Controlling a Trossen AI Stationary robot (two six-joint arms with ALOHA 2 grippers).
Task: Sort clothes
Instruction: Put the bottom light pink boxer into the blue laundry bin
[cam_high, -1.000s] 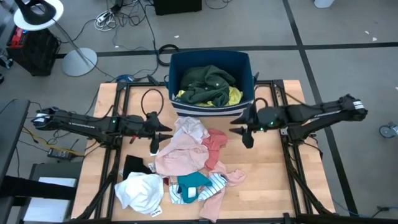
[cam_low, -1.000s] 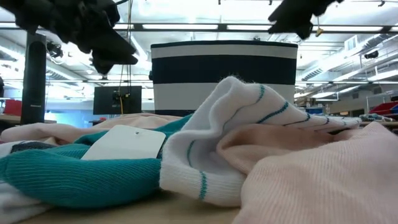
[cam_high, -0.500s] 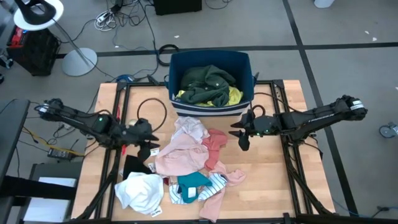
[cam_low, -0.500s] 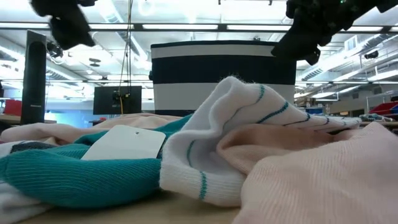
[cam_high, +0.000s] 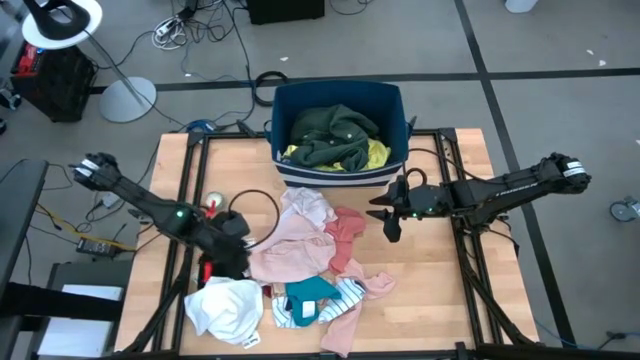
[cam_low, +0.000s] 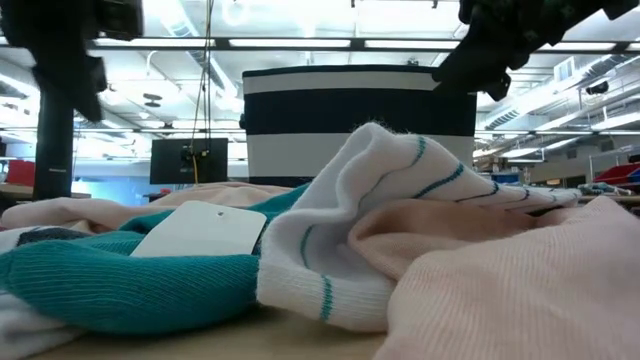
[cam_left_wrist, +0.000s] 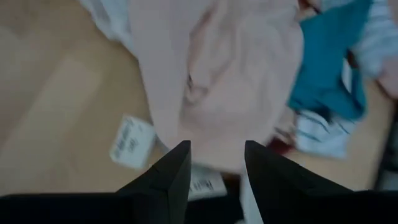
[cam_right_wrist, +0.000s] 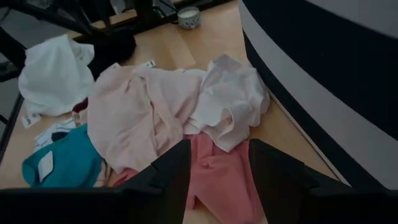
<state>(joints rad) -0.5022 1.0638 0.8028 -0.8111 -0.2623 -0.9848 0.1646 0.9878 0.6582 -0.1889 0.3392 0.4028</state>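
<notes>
Over the pale pink garment (cam_high: 285, 250), the left hand (cam_high: 232, 262) had descended, fingers apart, probably to grasp; the right hand (cam_high: 390, 222) hovered open.

A lab or open workshop hall is shown. Grey floor tiles (cam_high: 540, 40) are seen across the top of the high view, with loose cables (cam_high: 185, 25) and a round-based lamp stand (cam_high: 125, 95) at upper left. In the low view, rows of ceiling strip lights (cam_low: 330, 42) and a monitor (cam_low: 188, 160) at left are seen.
</notes>
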